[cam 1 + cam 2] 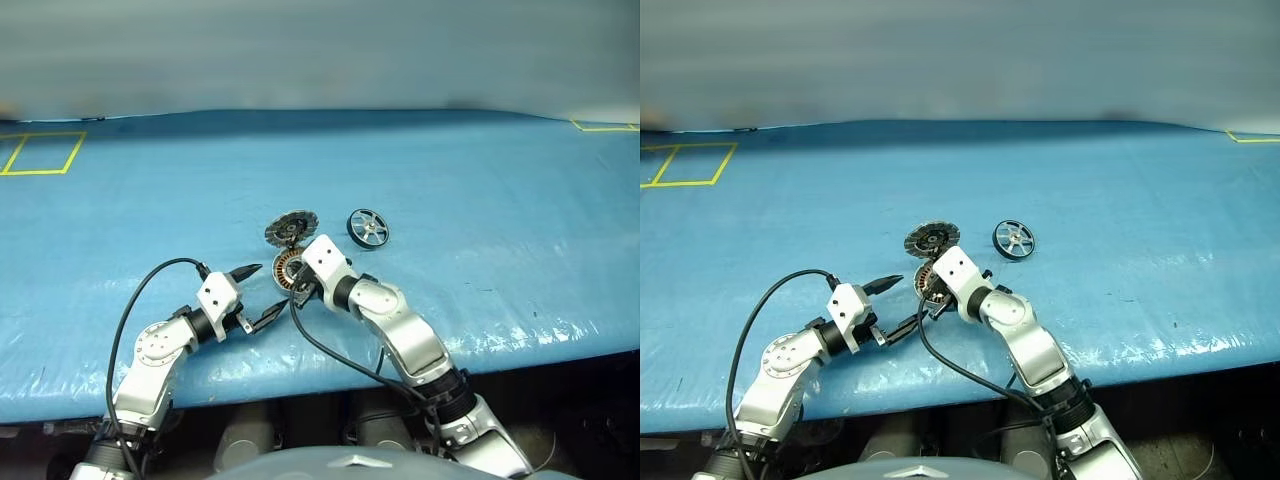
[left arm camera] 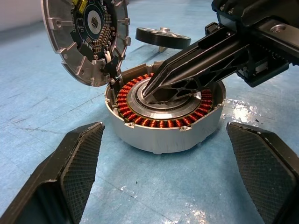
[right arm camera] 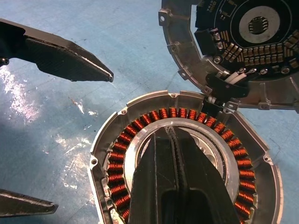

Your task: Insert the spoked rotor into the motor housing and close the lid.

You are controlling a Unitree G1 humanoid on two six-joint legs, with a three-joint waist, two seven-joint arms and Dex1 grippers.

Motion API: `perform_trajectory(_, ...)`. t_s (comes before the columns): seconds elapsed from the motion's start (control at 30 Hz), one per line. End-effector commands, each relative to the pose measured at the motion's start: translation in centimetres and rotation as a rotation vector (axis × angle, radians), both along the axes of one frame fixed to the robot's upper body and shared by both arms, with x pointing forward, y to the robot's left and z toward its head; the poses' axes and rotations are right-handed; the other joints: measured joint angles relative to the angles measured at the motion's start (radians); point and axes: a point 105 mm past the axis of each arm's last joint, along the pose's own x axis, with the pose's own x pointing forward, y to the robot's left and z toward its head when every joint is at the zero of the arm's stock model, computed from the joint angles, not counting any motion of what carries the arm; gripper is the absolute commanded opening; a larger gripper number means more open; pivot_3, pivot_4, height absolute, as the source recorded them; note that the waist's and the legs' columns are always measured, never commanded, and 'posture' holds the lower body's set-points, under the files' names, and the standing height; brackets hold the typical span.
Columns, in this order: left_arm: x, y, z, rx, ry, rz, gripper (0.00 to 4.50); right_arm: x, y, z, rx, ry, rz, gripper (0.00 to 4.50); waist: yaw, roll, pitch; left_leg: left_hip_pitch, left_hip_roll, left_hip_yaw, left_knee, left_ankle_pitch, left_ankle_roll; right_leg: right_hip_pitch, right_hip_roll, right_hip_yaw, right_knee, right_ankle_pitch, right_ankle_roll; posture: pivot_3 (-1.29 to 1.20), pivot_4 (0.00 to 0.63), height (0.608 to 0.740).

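— While the spoked rotor (image 1: 367, 227) lies on its own on the blue tabletop (image 1: 500, 200), well short of the far edge, where does the motor housing (image 2: 164, 115) sit?

— Just nearer the robot and to the rotor's left, flat on the tabletop. It is a round shallow grey metal case with a ring of coppery windings around a silver centre, and its top is uncovered.

— And the lid (image 2: 86, 37)?

— It stands tilted up at the housing's far rim, joined there by a dark bracket with white wires. Its inner face shows a dark circuit board with small parts, and its grey rim is notched.

— How do the hands stand?

— The right hand (image 3: 174, 140) has its two black fingers pressed together, tips down in the housing's silver centre; I see nothing pinched between them. The left hand (image 1: 255, 295) is spread wide with nothing in it, on the housing's near left side, its ribbed pads apart from the case.

— Any room around the parts?

— Bare blue surface, wrinkled and glossy in patches, runs to the right of the rotor and beyond the lid. A yellow taped rectangle (image 1: 40, 153) marks the far left corner, well apart from the parts.
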Motion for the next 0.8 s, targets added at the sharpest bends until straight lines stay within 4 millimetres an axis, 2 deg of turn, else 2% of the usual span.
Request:
perform_trajectory(0.03, 0.2, 0.0, 0.9, 0.003, -0.052, -0.002, 4.50, 0.5, -0.9, -0.2, -0.003, 0.014, -0.045, 0.02, 0.000, 0.000, 0.000, 0.000, 0.000, 0.000, 0.000, 0.000, 0.000, 0.000, 0.000, 0.000, 0.000, 0.000, 0.000, 0.00, 0.150, 0.740)
perform_trajectory(0.2, 0.2, 0.0, 0.9, 0.004, -0.053, -0.004, 4.50, 0.5, -0.9, 1.0, 0.036, -0.014, -0.043, 0.02, 0.000, 0.000, 0.000, 0.000, 0.000, 0.000, 0.000, 0.000, 0.000, 0.000, 0.000, 0.000, 0.000, 0.000, 0.000, 0.00, 0.150, 0.740)
perform_trajectory(0.37, 0.2, 0.0, 0.9, 0.006, -0.051, -0.004, 4.50, -0.2, -0.5, 4.1, 0.137, -0.078, -0.002, 0.02, 0.000, 0.000, 0.000, -0.002, 0.000, 0.000, 0.000, 0.000, 0.000, -0.001, 0.000, 0.000, 0.000, 0.001, -0.001, 0.00, 0.150, 0.740)
perform_trajectory(0.53, 0.2, -0.1, 0.9, 0.005, -0.050, -0.007, 4.50, -0.3, -0.8, 4.8, 0.118, -0.115, -0.008, 0.02, -0.001, 0.000, 0.000, -0.002, 0.000, 0.000, -0.001, 0.000, 0.000, 0.001, 0.001, 0.000, 0.000, 0.000, 0.000, 0.00, 0.150, 0.740)
perform_trajectory(0.63, 0.3, -0.2, 0.8, 0.002, -0.050, -0.009, 4.50, 0.1, -1.6, 4.8, 0.052, -0.157, -0.034, 0.02, 0.000, 0.000, 0.001, -0.002, 0.000, 0.000, 0.000, 0.000, 0.000, 0.001, 0.001, 0.000, 0.000, 0.000, 0.000, 0.00, 0.150, 0.740)
perform_trajectory(0.8, 0.2, -0.4, 0.8, -0.004, -0.049, -0.012, 4.50, 1.3, -4.5, 4.5, -0.052, -0.188, -0.137, 0.02, 0.000, 0.000, 0.001, -0.002, -0.001, 0.000, 0.000, 0.000, 0.000, 0.001, 0.001, 0.000, 0.000, 0.000, 0.000, 0.00, 0.150, 0.740)
